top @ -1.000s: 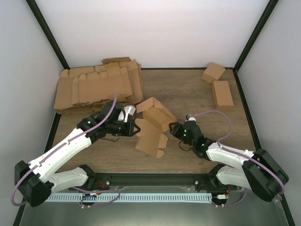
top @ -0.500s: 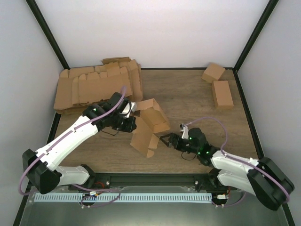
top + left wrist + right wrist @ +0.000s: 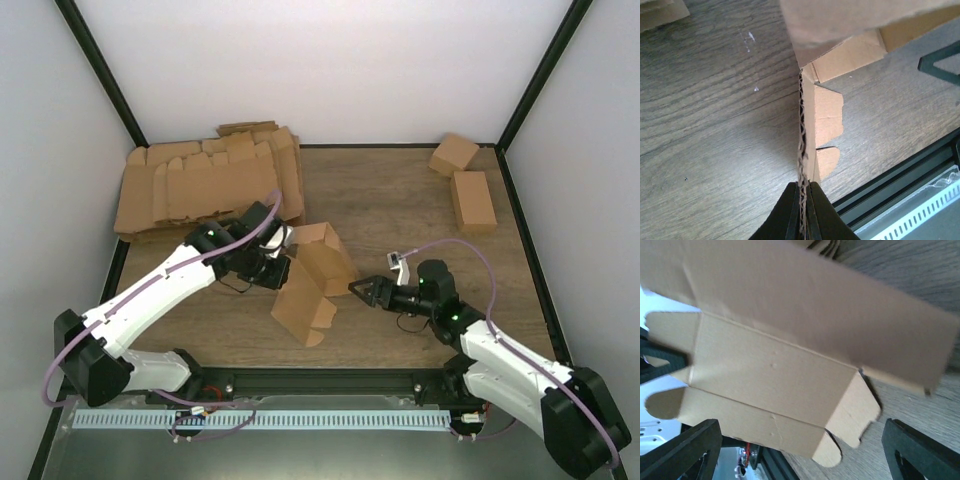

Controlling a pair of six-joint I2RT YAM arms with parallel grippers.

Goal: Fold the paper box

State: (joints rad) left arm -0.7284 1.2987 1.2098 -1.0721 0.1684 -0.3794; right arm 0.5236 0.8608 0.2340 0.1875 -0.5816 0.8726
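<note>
**Top external view.** The paper box [image 3: 312,278] is partly folded and is held up by the left gripper at the centre of the frame, above the wooden table [image 3: 400,210]. One panel is raised and another slants toward lower centre.
- Left gripper [image 3: 281,266]: at the box's left edge, jaws pressed together on the cardboard.
- Right gripper [image 3: 360,289]: right of the box, jaws spread, tips near it and apparently not touching.
- Pile of flat blanks [image 3: 200,185]: upper left.
- Two closed boxes [image 3: 473,200]: upper right.

**Left wrist view.** The fingers [image 3: 790,212] at bottom centre pinch the box's corrugated edge, which runs up mid-frame. The flaps lie to the right.

**Right wrist view.** The fingers [image 3: 682,450] sit in the lower corners, wide apart. The box fills the frame above and between them.
</note>
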